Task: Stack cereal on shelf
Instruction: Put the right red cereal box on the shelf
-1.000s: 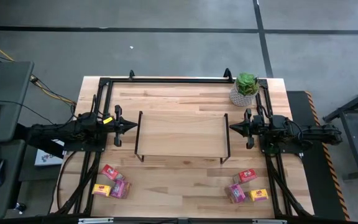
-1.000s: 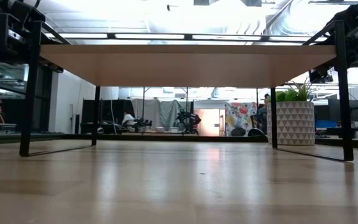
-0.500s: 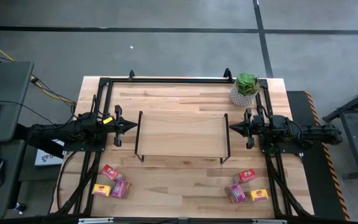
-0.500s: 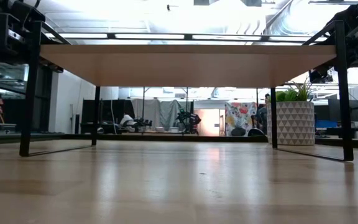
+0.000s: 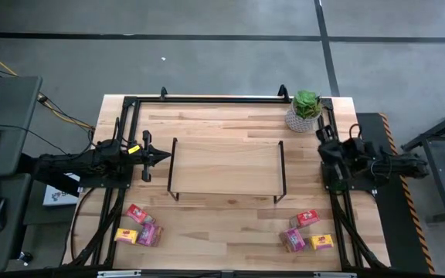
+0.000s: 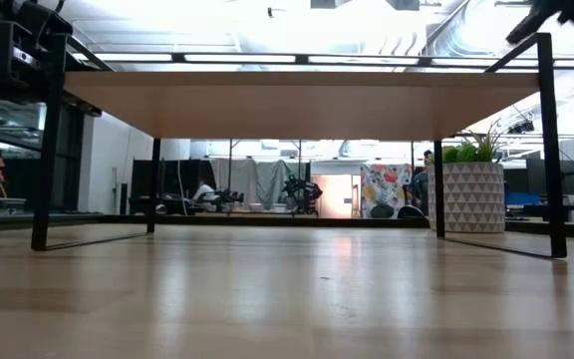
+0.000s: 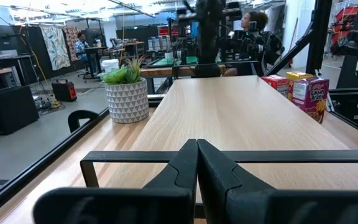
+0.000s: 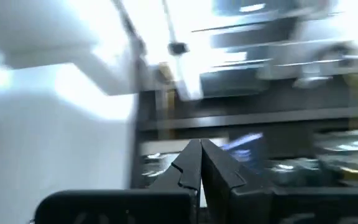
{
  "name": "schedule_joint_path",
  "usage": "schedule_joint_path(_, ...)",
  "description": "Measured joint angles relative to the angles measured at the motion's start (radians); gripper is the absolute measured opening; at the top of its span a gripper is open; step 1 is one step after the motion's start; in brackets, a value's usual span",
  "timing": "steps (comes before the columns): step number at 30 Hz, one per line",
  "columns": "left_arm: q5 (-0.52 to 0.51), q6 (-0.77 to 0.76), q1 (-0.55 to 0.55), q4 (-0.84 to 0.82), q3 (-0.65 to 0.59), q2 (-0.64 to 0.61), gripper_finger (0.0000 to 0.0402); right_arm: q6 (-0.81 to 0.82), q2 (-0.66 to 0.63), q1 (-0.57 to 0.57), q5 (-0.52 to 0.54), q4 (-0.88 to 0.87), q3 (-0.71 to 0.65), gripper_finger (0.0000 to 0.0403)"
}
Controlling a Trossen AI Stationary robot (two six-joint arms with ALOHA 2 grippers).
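Note:
The shelf (image 5: 226,166), a light-wood board on thin black wire legs, stands on those legs mid-table. The cereal lies in two groups on the table near its front edge: three small boxes at the left (image 5: 140,228) and three at the right (image 5: 307,232), each group red, pink and yellow. My left gripper (image 5: 164,157) is shut and level just off the shelf's left end, holding nothing. My right gripper (image 5: 323,147) is shut and tipped upward by the table's right edge, clear of the shelf. Its wrist view shows only shut fingers (image 8: 199,155) against the blurred ceiling.
A potted green plant (image 5: 306,110) in a white patterned pot stands at the back right, just behind my right gripper. A black frame (image 5: 207,99) runs along the table's far and side edges. Bare wood lies between the two cereal groups and under the shelf (image 6: 297,100).
My right gripper has tipped steeply upward, risen and drawn back from the shelf's right end toward the table's right edge, staying shut. Shelf and cereal have not moved.

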Motion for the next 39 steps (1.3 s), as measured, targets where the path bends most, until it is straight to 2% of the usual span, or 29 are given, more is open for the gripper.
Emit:
schedule_joint_path(2,0.0,0.0,0.0,0.0,0.0,0.0,0.0003,0.011,0.065,0.008,-0.042,-0.003,0.041,0.0)
schedule_joint_path(5,0.0,0.0,0.0,0.0,0.0,0.0,0.0003,-0.022,0.169,0.023,-0.01,-0.048,0.134,0.0)
schedule_joint_path(9,0.0,0.0,0.0,0.0,0.0,0.0,0.0003,-0.107,0.295,0.031,0.036,-0.253,0.31,0.0013)
schedule_joint_path(12,0.0,0.0,0.0,0.0,0.0,0.0,0.0003,-0.123,0.366,0.031,0.103,-0.496,0.476,0.0049)
schedule_joint_path(17,0.0,0.0,0.0,0.0,0.0,0.0,0.0003,-0.063,0.487,0.031,0.204,-0.944,0.772,0.0141)
schedule_joint_path(22,0.0,0.0,0.0,0.0,0.0,0.0,0.0003,0.12,0.621,0.031,0.18,-1.362,1.062,0.0218)
schedule_joint_path(26,0.0,0.0,0.0,0.0,0.0,0.0,0.0003,0.319,0.719,0.033,0.086,-1.636,1.222,0.0241)
schedule_joint_path(32,0.0,0.0,0.0,0.0,0.0,0.0,0.0003,0.633,0.803,0.151,0.066,-1.876,1.279,0.0243)
schedule_joint_path(36,0.0,0.0,0.0,0.0,0.0,0.0,0.0003,0.789,0.837,0.284,0.09,-1.939,1.278,0.0243)
schedule_joint_path(39,0.0,0.0,0.0,0.0,0.0,0.0,0.0003,0.892,0.854,0.403,0.153,-1.945,1.278,0.0243)
